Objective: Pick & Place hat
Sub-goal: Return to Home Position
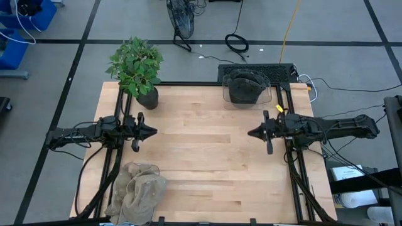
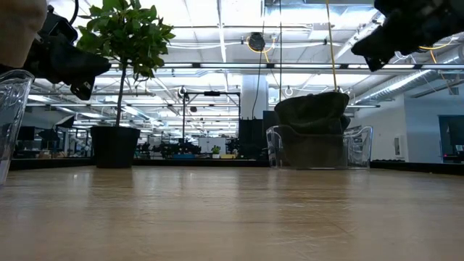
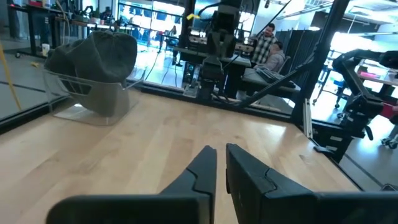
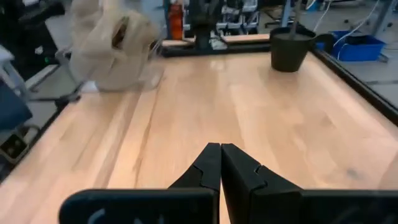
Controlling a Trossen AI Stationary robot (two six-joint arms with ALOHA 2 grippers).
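Note:
A dark hat sits in a clear bin at the table's far right and bulges above the bin's rim. A beige hat lies crumpled in another clear bin at the near left corner. My left gripper hovers level above the table's left side, pointing right, with a narrow gap between its fingers and nothing in it. My right gripper hovers above the right side, pointing left, shut and empty.
A potted plant stands at the far left corner. Bare wood stretches between the two grippers. Black frame rails run along the table's left and right sides. People sit in the room beyond.

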